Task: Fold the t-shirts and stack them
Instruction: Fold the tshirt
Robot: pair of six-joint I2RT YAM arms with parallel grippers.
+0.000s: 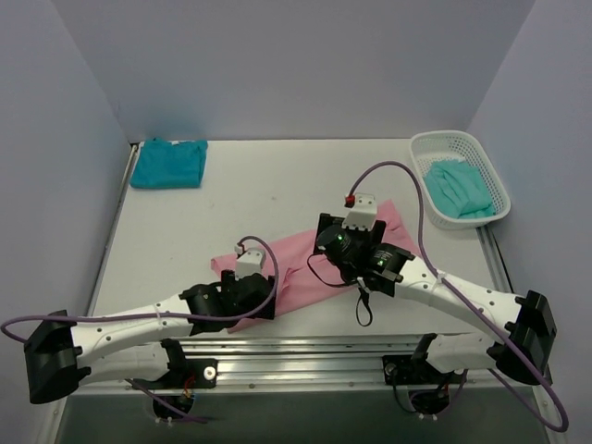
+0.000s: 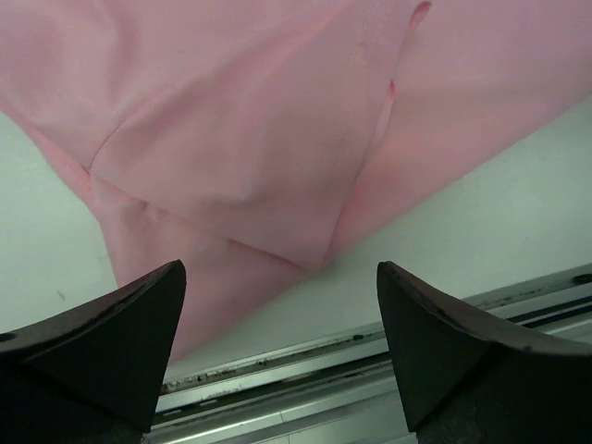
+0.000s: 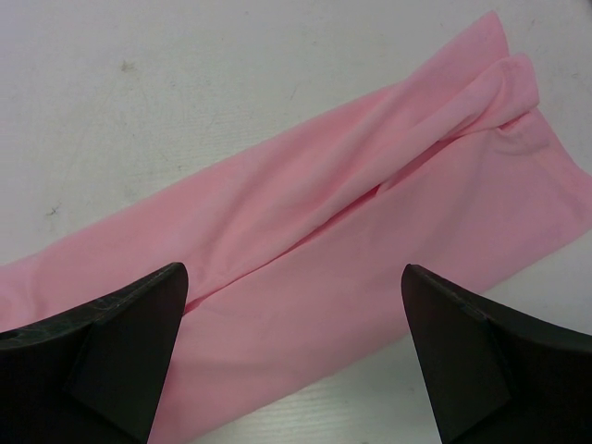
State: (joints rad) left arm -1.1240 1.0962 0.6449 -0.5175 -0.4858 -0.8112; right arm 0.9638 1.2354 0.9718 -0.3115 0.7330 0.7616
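With the left end effector (image 2: 279,270) and right end effector (image 3: 291,270) both released over the pink t-shirt (image 1: 298,259) by the near edge of the surface (image 1: 259,185), its ends should be pinched evenly before folding.

Soft, even light is seen throughout, and only faint shadows are cast on the tabletop (image 1: 277,185). In both wrist views the dark jaws are rendered slightly blurred.
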